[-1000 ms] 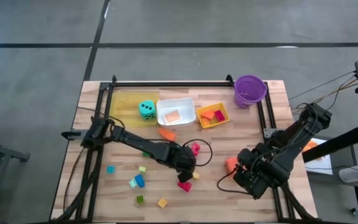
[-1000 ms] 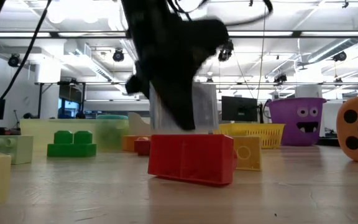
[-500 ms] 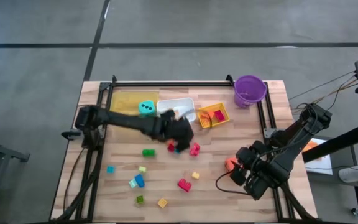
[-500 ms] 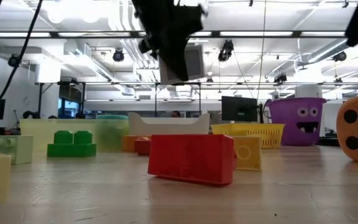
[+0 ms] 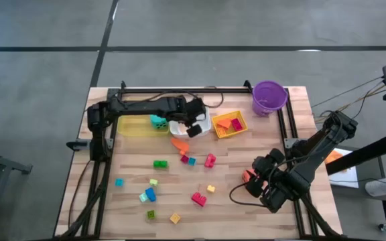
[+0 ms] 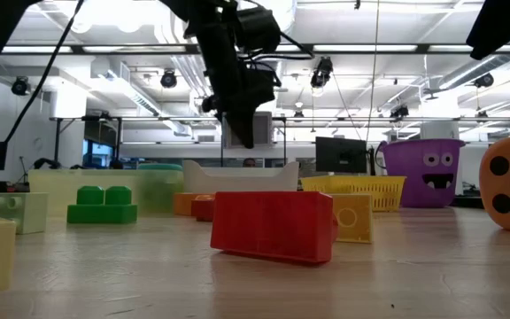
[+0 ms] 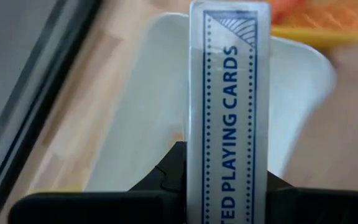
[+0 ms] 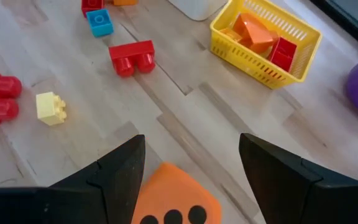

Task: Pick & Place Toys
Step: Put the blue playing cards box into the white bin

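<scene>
White card box (image 7: 229, 118) with blue dotted border and blue lettering. Orange die (image 8: 174, 202), black dots. Yellow lattice basket (image 8: 267, 38). Purple bucket (image 6: 430, 172), black-and-white cartoon face. Pale wood-grain desk (image 5: 233, 201).

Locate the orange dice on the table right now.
In the high view, the orange dice sits near the table's right edge, beside the right gripper; the right wrist view shows it just ahead of the open fingers.
</scene>
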Controlling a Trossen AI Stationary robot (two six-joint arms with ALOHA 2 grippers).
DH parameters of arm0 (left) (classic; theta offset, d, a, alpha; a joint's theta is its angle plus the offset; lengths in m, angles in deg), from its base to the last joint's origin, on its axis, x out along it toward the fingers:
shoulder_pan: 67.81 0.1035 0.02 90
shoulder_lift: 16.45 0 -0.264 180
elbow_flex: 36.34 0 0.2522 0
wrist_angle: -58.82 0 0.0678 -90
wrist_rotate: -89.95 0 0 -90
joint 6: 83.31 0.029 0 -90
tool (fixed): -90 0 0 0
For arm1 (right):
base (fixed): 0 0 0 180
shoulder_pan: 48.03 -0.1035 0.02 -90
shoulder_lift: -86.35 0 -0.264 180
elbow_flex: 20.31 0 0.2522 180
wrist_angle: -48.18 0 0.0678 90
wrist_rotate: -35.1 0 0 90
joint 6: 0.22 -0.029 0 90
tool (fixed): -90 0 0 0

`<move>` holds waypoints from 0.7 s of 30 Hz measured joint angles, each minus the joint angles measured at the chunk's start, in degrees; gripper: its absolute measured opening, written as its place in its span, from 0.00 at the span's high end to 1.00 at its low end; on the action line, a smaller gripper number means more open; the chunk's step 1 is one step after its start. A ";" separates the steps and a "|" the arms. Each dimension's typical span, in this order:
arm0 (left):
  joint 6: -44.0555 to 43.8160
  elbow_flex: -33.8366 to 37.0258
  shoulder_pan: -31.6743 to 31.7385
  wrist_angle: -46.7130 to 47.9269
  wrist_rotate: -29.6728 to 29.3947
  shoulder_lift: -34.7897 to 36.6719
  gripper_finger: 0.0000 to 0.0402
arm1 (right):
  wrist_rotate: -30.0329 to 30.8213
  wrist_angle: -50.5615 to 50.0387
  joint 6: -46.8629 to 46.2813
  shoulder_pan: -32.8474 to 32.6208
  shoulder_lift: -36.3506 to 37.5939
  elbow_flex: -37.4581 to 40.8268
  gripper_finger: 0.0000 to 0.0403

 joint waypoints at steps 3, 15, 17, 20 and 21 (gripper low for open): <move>5.45 2.04 -0.18 -1.15 1.13 -0.18 0.87 | 0.57 0.07 0.65 0.02 0.00 0.00 0.36; 4.73 13.17 0.17 -13.46 2.24 -0.20 0.87 | 1.88 0.92 0.73 0.04 0.00 0.02 0.36; 4.61 14.81 0.22 -15.49 2.20 -0.20 0.87 | 1.88 0.98 0.93 0.04 0.00 0.01 0.36; 4.29 15.78 0.20 -16.24 2.07 -0.20 0.87 | 1.90 1.25 1.36 0.04 0.02 -0.07 0.36; 4.25 16.10 0.17 -16.67 2.09 -0.20 0.87 | 1.90 1.26 1.47 0.04 0.02 -0.07 0.36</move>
